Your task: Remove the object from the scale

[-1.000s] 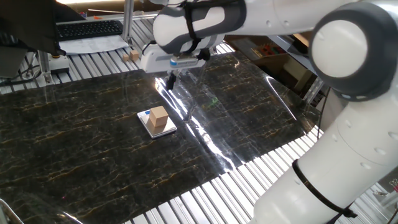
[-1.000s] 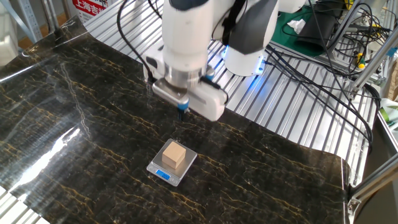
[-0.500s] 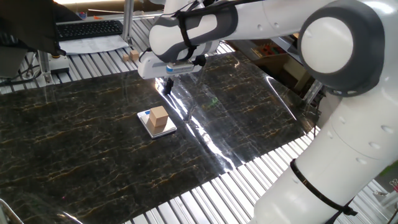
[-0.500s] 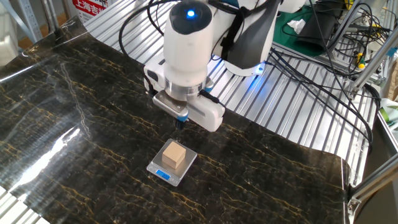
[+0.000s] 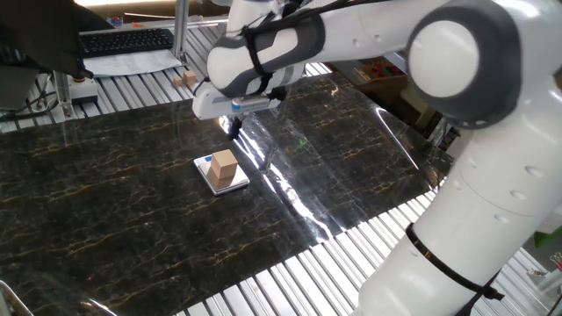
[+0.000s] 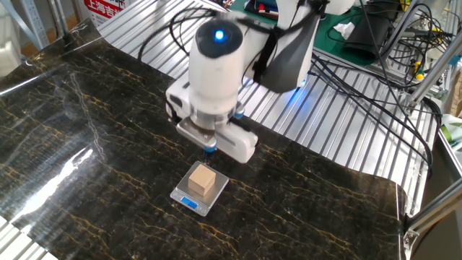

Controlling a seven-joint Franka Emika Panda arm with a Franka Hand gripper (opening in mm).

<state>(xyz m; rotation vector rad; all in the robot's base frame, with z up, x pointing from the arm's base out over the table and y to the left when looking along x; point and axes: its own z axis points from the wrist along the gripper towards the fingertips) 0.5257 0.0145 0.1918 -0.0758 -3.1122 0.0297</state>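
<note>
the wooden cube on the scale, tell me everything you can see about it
The wooden cube is a small light-brown block with plain faces and crisp edges. It sits upright on the scale, a thin white-silver plate, toward the end away from its blue mark, turned slightly askew. Only the scale touches it; the gripper hangs above, apart.

Brightness: you have even, bright indoor light in both views.
Glare: you see a strong white streak on the dark marble mat (image 5: 290, 189) in one view, and a softer patch at the left (image 6: 68, 170) in the other.
Light source: a blue lamp glows on the arm (image 6: 220, 34).
Shadows: soft and weak under the arm.
Blur: the moving arm top is slightly smeared; the background is less sharp.
</note>
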